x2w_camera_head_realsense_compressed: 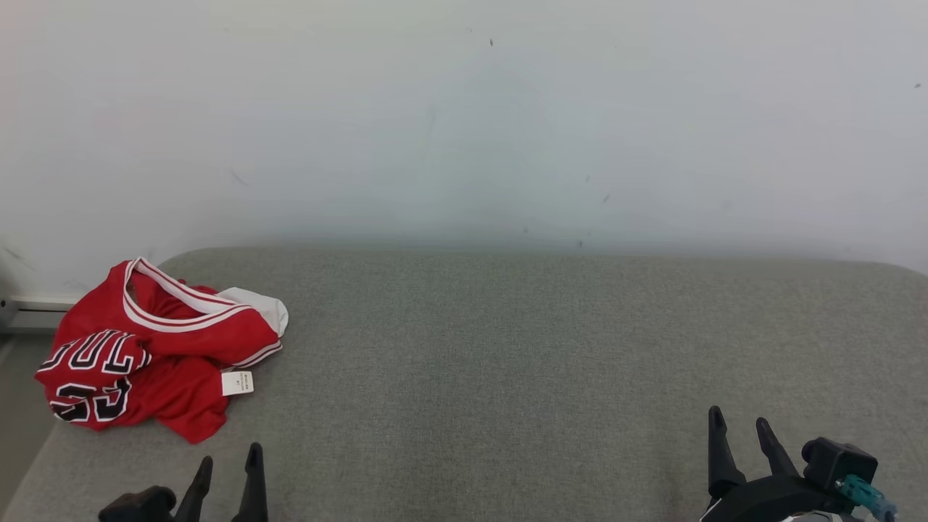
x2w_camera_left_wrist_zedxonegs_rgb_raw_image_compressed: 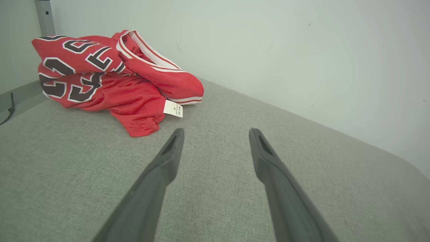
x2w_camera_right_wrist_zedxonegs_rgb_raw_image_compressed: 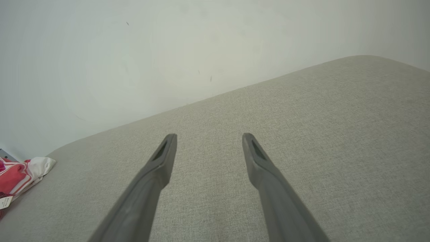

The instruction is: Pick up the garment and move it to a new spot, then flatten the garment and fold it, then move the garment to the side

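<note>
A red jersey (x2w_camera_head_realsense_compressed: 156, 348) with black-and-white lettering, white trim and a small white tag lies crumpled at the far left corner of the grey padded surface (x2w_camera_head_realsense_compressed: 507, 348). In the left wrist view the jersey (x2w_camera_left_wrist_zedxonegs_rgb_raw_image_compressed: 111, 77) sits just ahead and to the left of my open left gripper (x2w_camera_left_wrist_zedxonegs_rgb_raw_image_compressed: 216, 134), apart from it. That left gripper (x2w_camera_head_realsense_compressed: 230, 460) is at the lower left of the head view, empty. My right gripper (x2w_camera_head_realsense_compressed: 739, 424) stands open and empty at the lower right, far from the jersey. The right wrist view catches the jersey's edge (x2w_camera_right_wrist_zedxonegs_rgb_raw_image_compressed: 20, 176) at its far left beyond the open right gripper (x2w_camera_right_wrist_zedxonegs_rgb_raw_image_compressed: 209, 138).
A pale wall (x2w_camera_head_realsense_compressed: 464, 123) rises directly behind the padded surface. The surface's left edge runs just past the jersey, with a grey metal rail (x2w_camera_head_realsense_compressed: 14, 312) and floor beyond it. Bare grey padding stretches across the middle and right.
</note>
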Available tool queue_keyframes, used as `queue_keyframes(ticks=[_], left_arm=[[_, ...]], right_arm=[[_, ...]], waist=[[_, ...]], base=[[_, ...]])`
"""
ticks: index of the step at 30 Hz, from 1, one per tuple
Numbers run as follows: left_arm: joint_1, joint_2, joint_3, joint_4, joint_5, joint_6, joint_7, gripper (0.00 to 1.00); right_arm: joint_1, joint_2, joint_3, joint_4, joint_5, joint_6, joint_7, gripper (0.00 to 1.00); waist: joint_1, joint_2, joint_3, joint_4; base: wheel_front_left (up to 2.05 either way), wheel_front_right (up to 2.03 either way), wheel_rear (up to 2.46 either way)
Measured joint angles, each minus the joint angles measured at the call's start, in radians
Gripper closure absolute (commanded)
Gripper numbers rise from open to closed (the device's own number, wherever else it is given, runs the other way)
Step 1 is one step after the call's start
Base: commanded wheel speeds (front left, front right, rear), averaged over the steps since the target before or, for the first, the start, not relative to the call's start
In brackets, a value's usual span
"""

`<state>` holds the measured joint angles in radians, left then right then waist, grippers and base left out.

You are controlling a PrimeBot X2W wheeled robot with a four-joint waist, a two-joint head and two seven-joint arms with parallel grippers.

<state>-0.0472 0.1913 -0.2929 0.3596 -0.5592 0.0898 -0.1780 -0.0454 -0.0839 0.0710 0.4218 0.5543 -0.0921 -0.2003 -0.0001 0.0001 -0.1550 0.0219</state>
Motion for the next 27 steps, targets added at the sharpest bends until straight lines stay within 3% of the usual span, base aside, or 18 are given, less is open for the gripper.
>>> queue_keyframes(ticks=[14,27], left_arm=[[-0.004,0.033,-0.102,-0.022,0.171,0.033,0.036,0.0],[-0.033,0.033,-0.119,-0.015,0.161,0.031,0.16,0.0]], right_arm=[[0.02,0.015,-0.031,0.041,-0.202,-0.032,-0.011,0.0],[0.03,0.025,-0.071,0.048,-0.233,-0.032,0.043,0.0]], waist=[[0.0,0.0,-0.02,0.011],[0.0,-0.0001,-0.023,0.021]], base=[[0.0,0.0,0.0],[0.0,0.0,0.0]])
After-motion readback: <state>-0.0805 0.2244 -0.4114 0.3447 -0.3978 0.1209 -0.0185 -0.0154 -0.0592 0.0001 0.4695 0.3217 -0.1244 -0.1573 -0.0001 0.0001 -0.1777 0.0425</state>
